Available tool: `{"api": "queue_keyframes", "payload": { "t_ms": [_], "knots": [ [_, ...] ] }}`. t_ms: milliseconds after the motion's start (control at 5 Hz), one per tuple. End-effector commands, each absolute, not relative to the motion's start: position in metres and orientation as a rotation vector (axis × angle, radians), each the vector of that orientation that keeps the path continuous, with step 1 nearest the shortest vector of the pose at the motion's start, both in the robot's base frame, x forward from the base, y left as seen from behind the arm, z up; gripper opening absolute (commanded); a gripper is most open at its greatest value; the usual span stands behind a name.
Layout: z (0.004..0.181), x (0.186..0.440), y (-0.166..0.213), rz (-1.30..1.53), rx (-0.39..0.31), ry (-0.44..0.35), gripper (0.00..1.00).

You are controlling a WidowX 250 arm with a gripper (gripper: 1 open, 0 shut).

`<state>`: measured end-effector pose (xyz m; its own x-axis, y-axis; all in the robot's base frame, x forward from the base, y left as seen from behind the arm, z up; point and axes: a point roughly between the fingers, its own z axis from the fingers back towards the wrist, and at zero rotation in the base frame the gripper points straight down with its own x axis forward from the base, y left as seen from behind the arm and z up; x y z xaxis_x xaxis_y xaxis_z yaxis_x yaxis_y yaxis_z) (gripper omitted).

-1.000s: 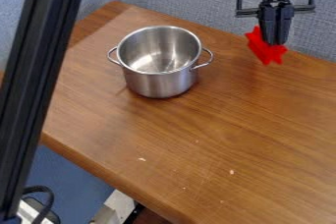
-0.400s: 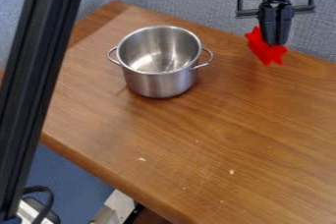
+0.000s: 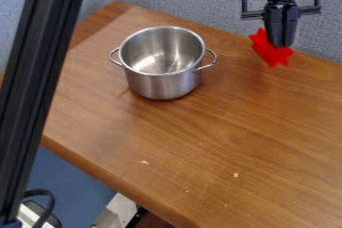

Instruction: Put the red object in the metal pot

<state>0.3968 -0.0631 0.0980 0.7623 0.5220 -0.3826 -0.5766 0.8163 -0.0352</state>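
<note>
So the gripper (image 3: 279,40) is pointing down at the far right side of the wooden table (image 3: 201,142), jaws pinched tight on the top of the red object (image 3: 273,49). The red object's lower end looks like it's on or just over the tabletop, can't tell which. The metal pot (image 3: 163,62) sits well to the left, upright, empty, 2 little side handles. A dark post (image 3: 40,62) cuts across the left foreground.

Bright red object (image 3: 273,50), shiny silver metal pot (image 3: 163,62), black gripper (image 3: 279,40), brown wood-grain table (image 3: 214,142).
</note>
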Motion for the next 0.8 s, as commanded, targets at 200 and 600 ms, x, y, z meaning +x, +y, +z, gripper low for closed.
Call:
{"api": "queue_keyframes", "payload": {
  "t_ms": [200, 600],
  "knots": [
    [0.1114, 0.3985, -0.0603, 0.617, -0.185, 0.339, 0.00],
    [0.1125, 0.3997, -0.0605, 0.625, -0.197, 0.345, 0.00]
  ]
}}
